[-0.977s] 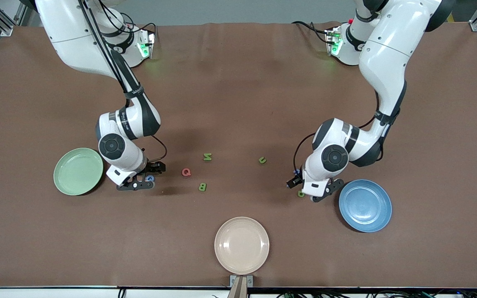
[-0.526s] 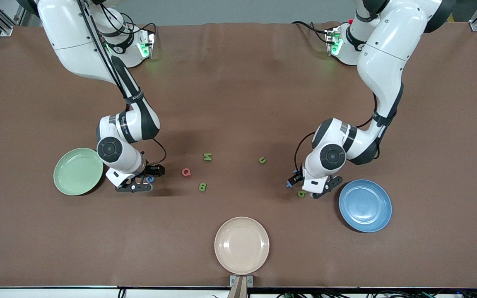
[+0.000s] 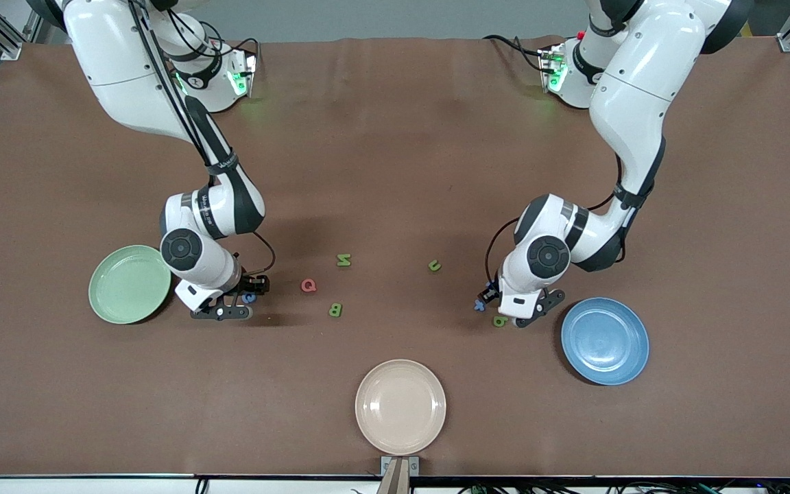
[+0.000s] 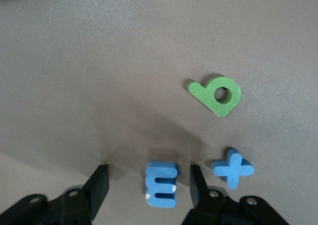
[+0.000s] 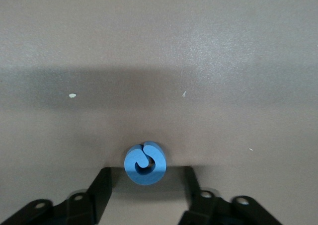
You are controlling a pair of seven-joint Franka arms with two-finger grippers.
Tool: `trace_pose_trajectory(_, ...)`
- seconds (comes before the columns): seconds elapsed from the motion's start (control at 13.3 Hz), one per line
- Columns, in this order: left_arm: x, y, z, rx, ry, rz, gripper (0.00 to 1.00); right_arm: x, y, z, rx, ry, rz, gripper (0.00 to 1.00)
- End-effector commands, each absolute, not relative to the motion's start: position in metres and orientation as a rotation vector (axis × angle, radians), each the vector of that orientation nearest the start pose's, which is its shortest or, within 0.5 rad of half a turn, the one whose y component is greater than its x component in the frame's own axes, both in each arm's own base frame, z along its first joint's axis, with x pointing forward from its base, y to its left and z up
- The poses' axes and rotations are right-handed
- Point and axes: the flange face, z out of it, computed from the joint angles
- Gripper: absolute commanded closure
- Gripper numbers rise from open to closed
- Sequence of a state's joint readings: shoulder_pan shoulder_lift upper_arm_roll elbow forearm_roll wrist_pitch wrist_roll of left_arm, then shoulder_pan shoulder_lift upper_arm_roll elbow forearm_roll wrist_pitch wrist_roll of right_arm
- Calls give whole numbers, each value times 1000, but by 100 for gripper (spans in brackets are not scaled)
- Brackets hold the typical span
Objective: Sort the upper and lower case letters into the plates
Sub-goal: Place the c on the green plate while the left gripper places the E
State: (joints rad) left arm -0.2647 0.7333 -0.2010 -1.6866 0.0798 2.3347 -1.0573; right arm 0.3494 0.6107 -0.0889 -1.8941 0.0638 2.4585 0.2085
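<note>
Mint plate (image 3: 129, 284) toward right arm's end of table, empty. Right gripper (image 5: 145, 178) down at table just beside it, fingers spread either side of blue round letter (image 5: 145, 163), no contact; centre, pinch evenly, lift straight. Left gripper (image 4: 149, 178) low near blue plate (image 3: 604, 340) toward left arm's end, fingers apart around blue E (image 4: 161, 184); avoid nudging blue cross piece (image 4: 232, 168) just beside one finger

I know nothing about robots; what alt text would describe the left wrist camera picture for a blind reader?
The left gripper has its two black fingers on either side of a blue letter E on the brown table, with gaps showing. A blue plus-shaped piece and a green letter lie nearby.
</note>
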Motion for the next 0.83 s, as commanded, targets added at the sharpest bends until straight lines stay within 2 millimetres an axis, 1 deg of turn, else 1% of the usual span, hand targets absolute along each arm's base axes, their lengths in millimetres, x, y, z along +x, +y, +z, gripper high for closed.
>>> trace_pose_trajectory(0.0, 598, -286, 181, -3006, -907, 134, 82, 610, 162, 173, -3146, 7, 58, 43)
trace_pose_trajectory(0.08, 598, -286, 181, -3006, -907, 134, 90, 610, 161, 173, -3146, 8, 57, 47)
trace_pose_trajectory(0.23, 602, -285, 186, -3011, -917, 123, 100, 613, 160, 173, -3146, 12, 53, 48)
trace_pose_trajectory(0.38, 607, -277, 192, -3018, -915, 109, 100, 615, 159, 172, -3145, 16, 48, 48)
trace_pose_trajectory(0.53, 618, -272, 211, -3025, -938, 71, 100, 617, 155, 172, -3145, 27, 46, 48)
trace_pose_trajectory(0.6, 623, -267, 224, -3031, -950, 40, 100, 618, 153, 172, -3144, 32, 46, 48)
trace_pose_trajectory(0.75, 630, -258, 239, -3047, -929, 3, 100, 620, 153, 174, -3138, 43, 40, 48)
